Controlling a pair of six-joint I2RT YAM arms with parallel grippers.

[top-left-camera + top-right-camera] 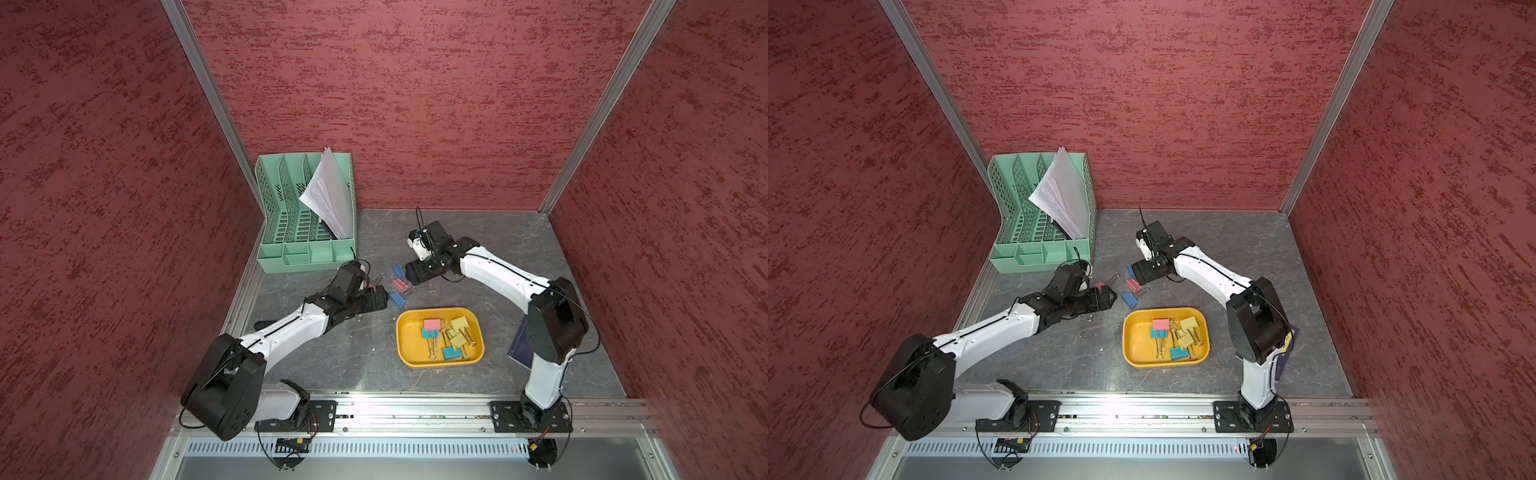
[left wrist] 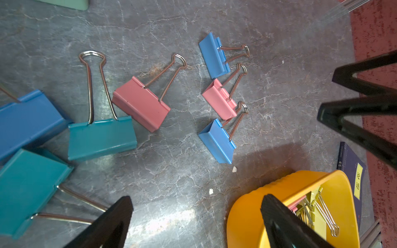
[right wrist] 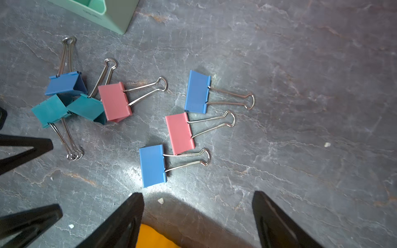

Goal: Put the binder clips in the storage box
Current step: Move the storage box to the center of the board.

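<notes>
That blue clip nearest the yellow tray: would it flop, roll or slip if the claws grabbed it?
The blue binder clip looks like stiff folded metal, so it probably won't flop. It lies flat on the table, so it should slide rather than roll. Its thin wire handles likely swing, making a poor grip.

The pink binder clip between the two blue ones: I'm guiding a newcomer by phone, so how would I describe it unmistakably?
Find the yellow storage box on the grey table; just beyond its far side, three clips lie in a row. The pink binder clip is the middle one, with a blue clip on each side, whereas the other pink clip lies beside teal ones.
</notes>
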